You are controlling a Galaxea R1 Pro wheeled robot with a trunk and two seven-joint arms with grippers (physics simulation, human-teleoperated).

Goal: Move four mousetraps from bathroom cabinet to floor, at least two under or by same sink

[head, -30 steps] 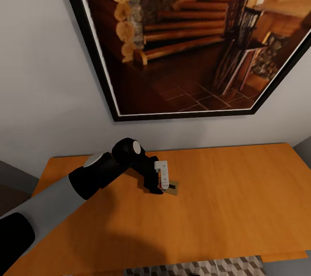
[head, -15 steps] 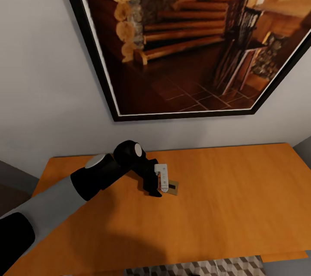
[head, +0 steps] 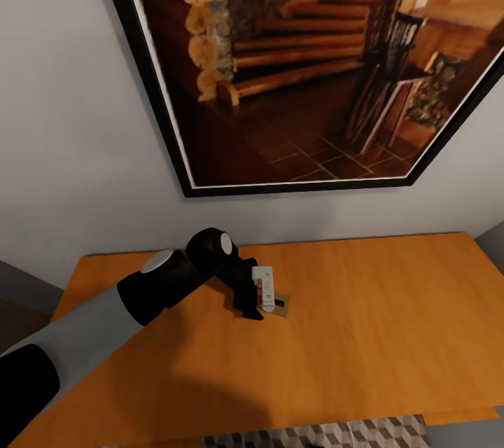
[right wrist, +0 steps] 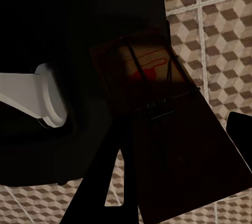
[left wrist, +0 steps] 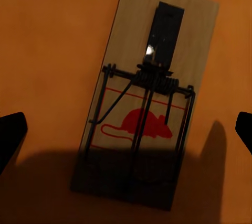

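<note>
Hovering left gripper over mousetrap on cabinet, jaws spread, straddling it; right gripper grasping second mousetrap; next needing descent, then closing

Tan mousetrap flat on orange cabinet

The cabinet top is smooth orange-brown wood with faint grain and a soft, matt sheen. On it, the mousetrap is a pale, matt wooden board with dark wire metal parts and a red printed mouse. The left hand has matt black housing with a smooth white plastic plate. A second mousetrap shows the same wood and dark wire. The bathroom floor is smooth tile with pale grout. The wall picture looks glossy in a black frame.
</note>
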